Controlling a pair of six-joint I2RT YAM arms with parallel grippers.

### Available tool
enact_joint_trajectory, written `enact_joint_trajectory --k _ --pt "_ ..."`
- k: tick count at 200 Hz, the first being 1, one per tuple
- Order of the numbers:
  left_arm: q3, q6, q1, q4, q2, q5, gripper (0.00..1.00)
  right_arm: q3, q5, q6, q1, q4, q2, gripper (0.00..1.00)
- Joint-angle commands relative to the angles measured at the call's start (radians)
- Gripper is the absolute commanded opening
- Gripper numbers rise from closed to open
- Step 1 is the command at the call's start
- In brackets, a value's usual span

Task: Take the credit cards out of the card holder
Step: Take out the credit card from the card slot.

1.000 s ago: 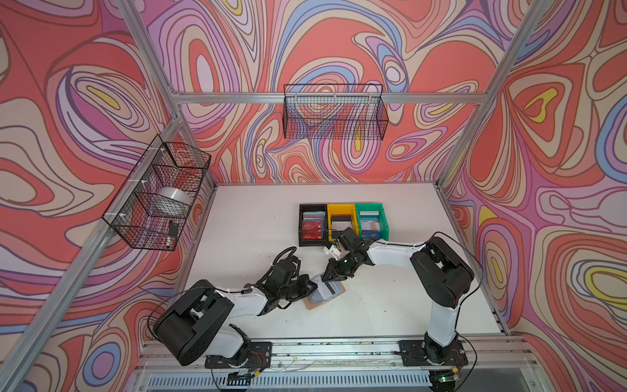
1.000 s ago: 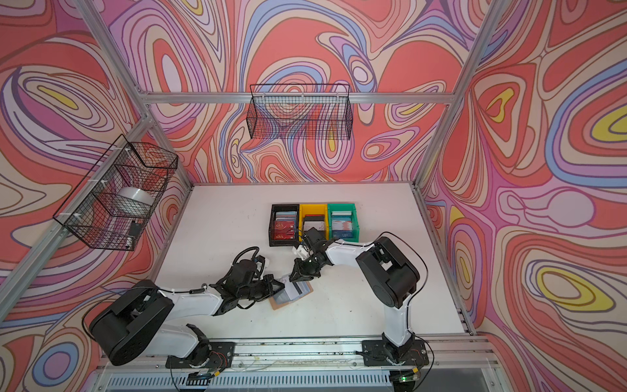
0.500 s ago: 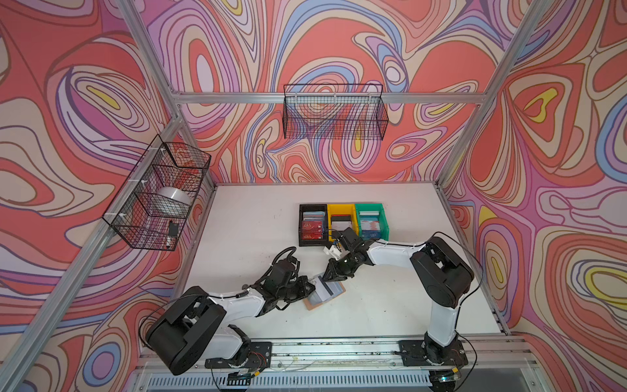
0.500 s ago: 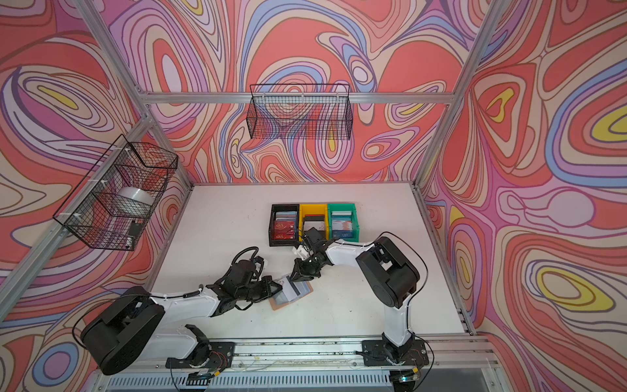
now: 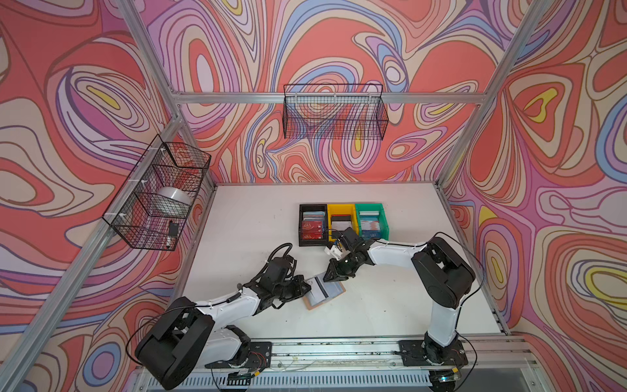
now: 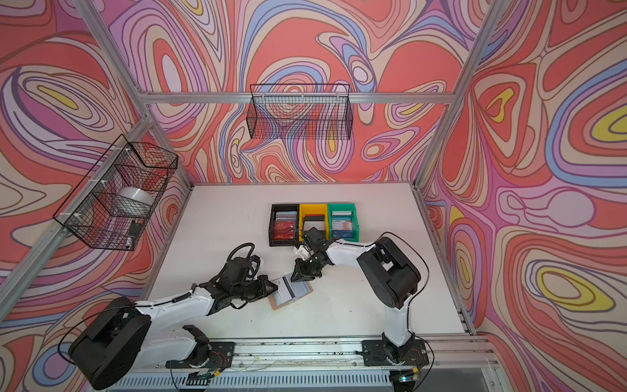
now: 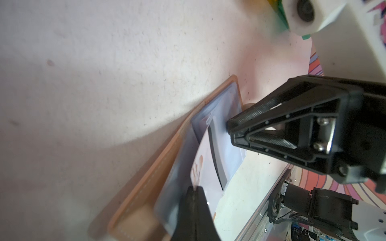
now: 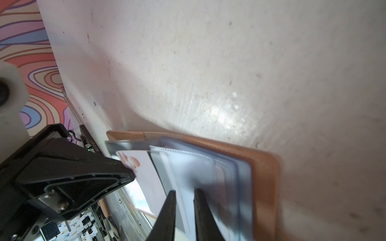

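Left fingers (image 7: 188, 212) clamp white card (image 7: 206, 167) half out of card holder (image 7: 156, 169).

**Card Pinched at the Open Holder**

The tan card holder (image 7: 167, 150) lay open and flat on the white table (image 7: 104, 62). A white card (image 7: 205, 167) with a dark stripe stuck partly out of a clear pocket (image 7: 221, 104) and curved upward. The left gripper (image 7: 194, 188) had its black fingers squeezed tight on the card's edge. The right gripper (image 7: 230, 133) came in from the side, and its tip touched the clear pocket. Only a thin crack showed between its fingers. A blurry bit of a green bin (image 7: 282, 18) showed beyond it.
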Motion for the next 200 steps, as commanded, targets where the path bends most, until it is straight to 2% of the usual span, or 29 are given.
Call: enact_joint_trajectory --k 1,25,65,124,155,200 --pt "0.024 0.032 0.025 -0.05 0.01 0.03 0.0 -0.005 0.037 -0.013 -0.005 -0.041 -0.028 0.2" --pt "0.059 0.076 0.048 -0.11 0.006 0.064 0.0 -0.003 0.03 -0.013 -0.007 -0.039 -0.037 0.2" --pt "0.076 0.085 0.102 -0.104 0.003 0.151 0.0 -0.001 0.007 -0.011 -0.009 -0.033 -0.055 0.2" --pt "0.061 0.042 0.115 0.028 0.059 0.223 0.0 -0.001 -0.06 -0.011 -0.015 -0.008 -0.082 0.21" --pt "0.061 0.021 0.128 0.086 0.079 0.261 0.0 -0.018 -0.119 -0.005 -0.029 0.032 -0.094 0.24" --pt "0.103 0.064 0.17 -0.009 0.046 0.287 0.0 -0.024 -0.179 -0.023 -0.045 0.052 -0.075 0.26"
